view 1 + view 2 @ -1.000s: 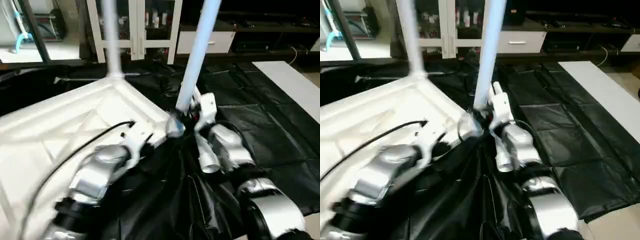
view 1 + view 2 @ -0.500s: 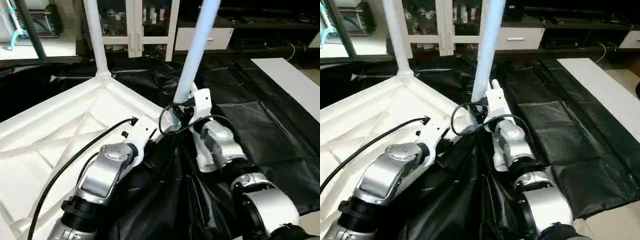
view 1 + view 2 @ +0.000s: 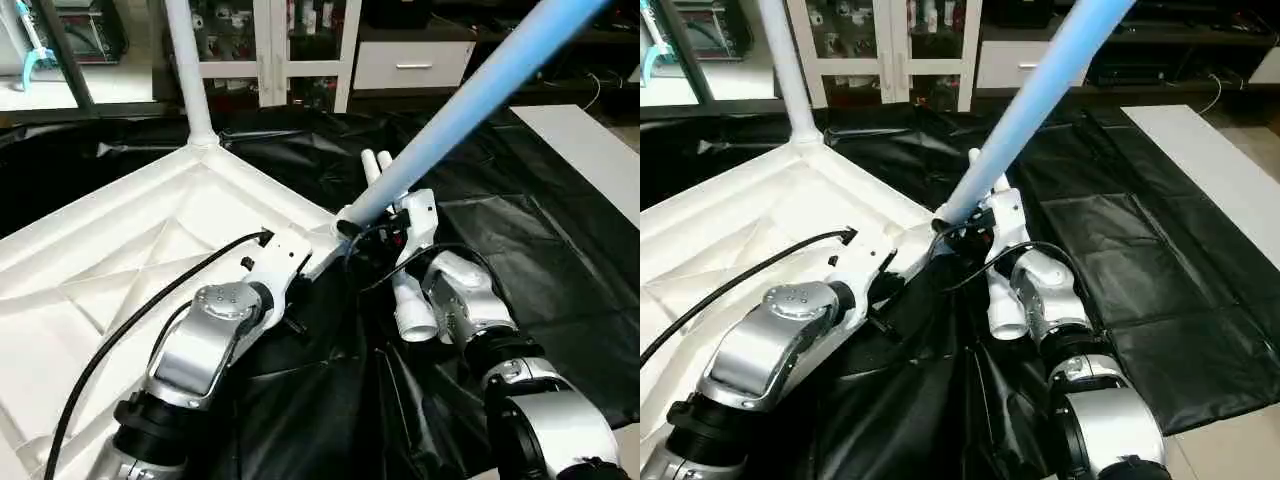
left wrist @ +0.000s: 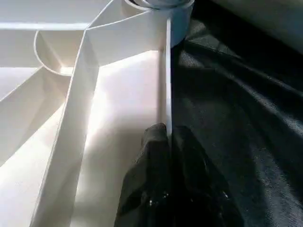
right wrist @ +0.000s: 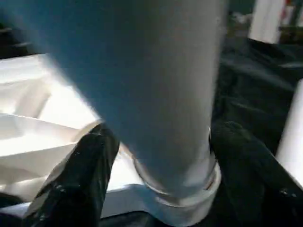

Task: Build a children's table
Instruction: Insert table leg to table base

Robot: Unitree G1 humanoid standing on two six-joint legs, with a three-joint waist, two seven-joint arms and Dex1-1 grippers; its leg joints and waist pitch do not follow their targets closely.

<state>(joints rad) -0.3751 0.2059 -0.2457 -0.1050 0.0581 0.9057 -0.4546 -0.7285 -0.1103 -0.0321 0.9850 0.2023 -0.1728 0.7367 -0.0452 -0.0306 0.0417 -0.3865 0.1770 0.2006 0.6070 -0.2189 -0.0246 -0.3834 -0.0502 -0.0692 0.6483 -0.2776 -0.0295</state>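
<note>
Tabletop point(image 3: 130, 260) lies upside down on black sheeting point(image 3: 520, 240), ribbed underside up. One leg point(image 3: 185, 70) stands upright in far corner socket. Second leg point(image 3: 470, 100) sits in near corner socket point(image 3: 345, 222), tilted hard toward the robot's right. Left gripper point(image 4: 168, 137) jaws clenched on tabletop's edge wall. Right gripper point(image 5: 156, 156) jaws straddle the tilted leg's base, released, apart from it on both sides. Two spare legs point(image 3: 375, 165) lie on sheeting behind.
</note>
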